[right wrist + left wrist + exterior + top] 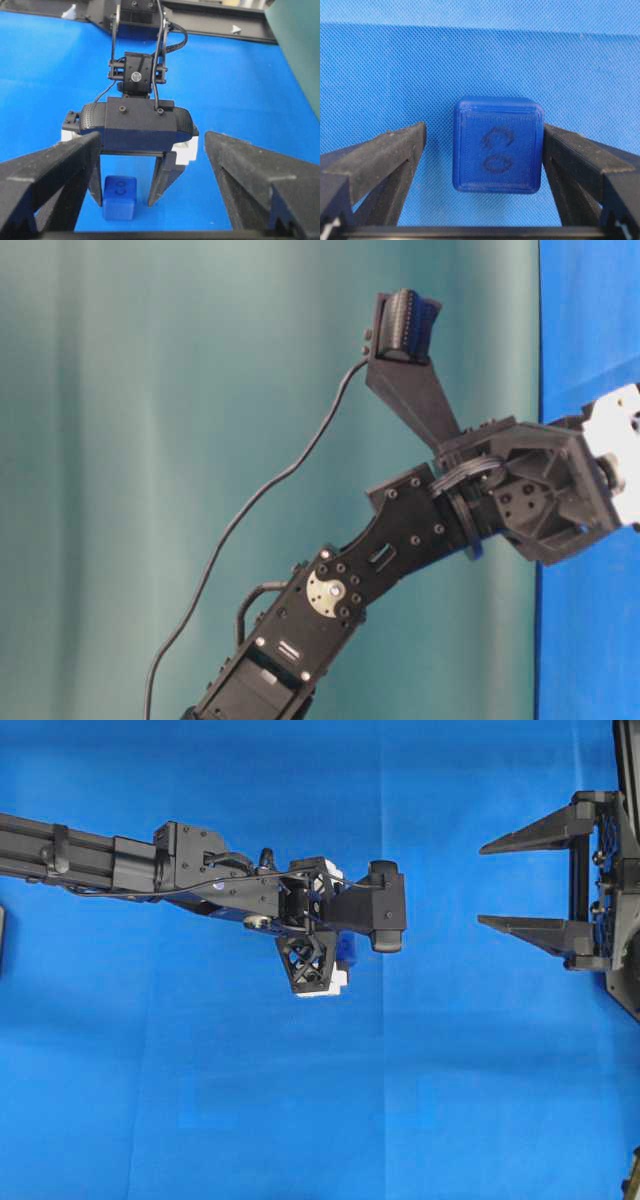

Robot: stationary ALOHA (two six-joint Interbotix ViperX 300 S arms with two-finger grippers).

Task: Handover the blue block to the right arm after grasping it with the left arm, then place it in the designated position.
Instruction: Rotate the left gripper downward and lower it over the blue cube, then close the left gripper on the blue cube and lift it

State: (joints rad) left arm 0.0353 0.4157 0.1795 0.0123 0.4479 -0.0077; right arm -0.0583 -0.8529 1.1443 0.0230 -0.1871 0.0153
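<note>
**Left arm lined up on the cube, no squeeze yet**

Whole scene sits on a blue cloth (200,1100) with a fine woven texture and a few faint fold creases; a teal backdrop hangs behind it in the table-level view.

The blue block (497,145) rests on that cloth, a small dark-blue cube with rounded edges, a ridged printed-looking face and a scribbled dark mark on top. In the left wrist view it sits right between the two black fingers (385,160) of the left gripper (485,150). The right-hand finger looks like it's touching or just beside the cube; the left-hand one is clearly apart from it. So the jaws are spread wide and grip nothing.

From the right wrist view you see the same thing: the cube (120,196) on the cloth, between the left arm's pointed fingers, under its camera housing.

The right gripper (530,880) waits well apart on the right side of the overhead view, all black, triangular fingers spread wide, holding nothing.

My read: this is the grasp step, pre-close. Next move probably needs the left jaws to shut evenly on the cube, maybe centring a touch first so it doesn't get nudged sideways, then lift toward the right arm.
</note>
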